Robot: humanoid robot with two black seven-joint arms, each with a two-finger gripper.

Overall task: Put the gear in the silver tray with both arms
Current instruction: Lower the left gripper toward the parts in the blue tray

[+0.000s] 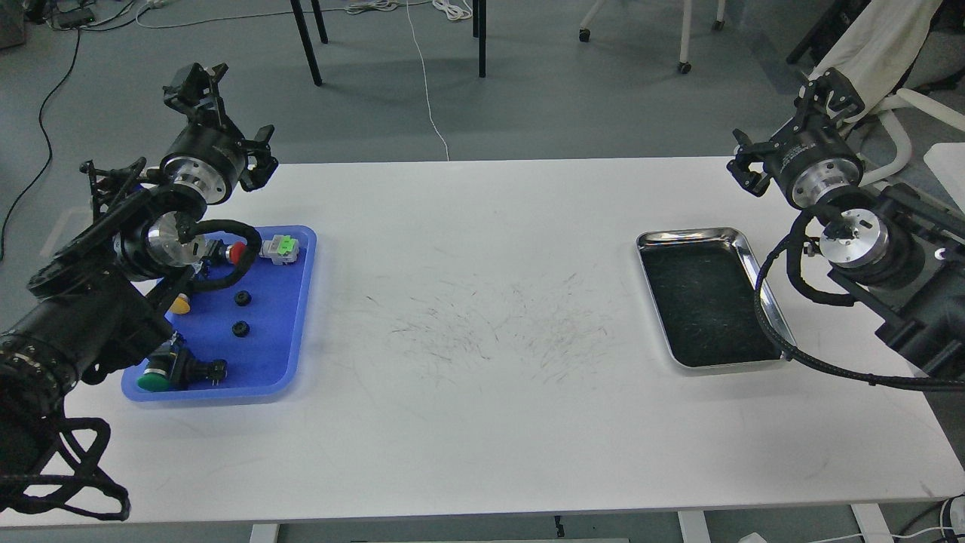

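Silver tray (767,309) lies bare on the white desk (482,422), well apart from the blue tray (286,354) holding small parts

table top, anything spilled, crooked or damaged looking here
Nothing spilled or tipped. The white table carries a patch of dark scratch marks at its centre, and the silver tray has a scuffed dark bottom and holds nothing. Parts sit inside the blue tray.

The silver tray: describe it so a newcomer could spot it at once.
On the white table, look to the right side, beside the right arm. The silver tray is a shiny metal rectangle with a dark scratched bottom and nothing in it, unlike the blue plastic tray of small parts at left.
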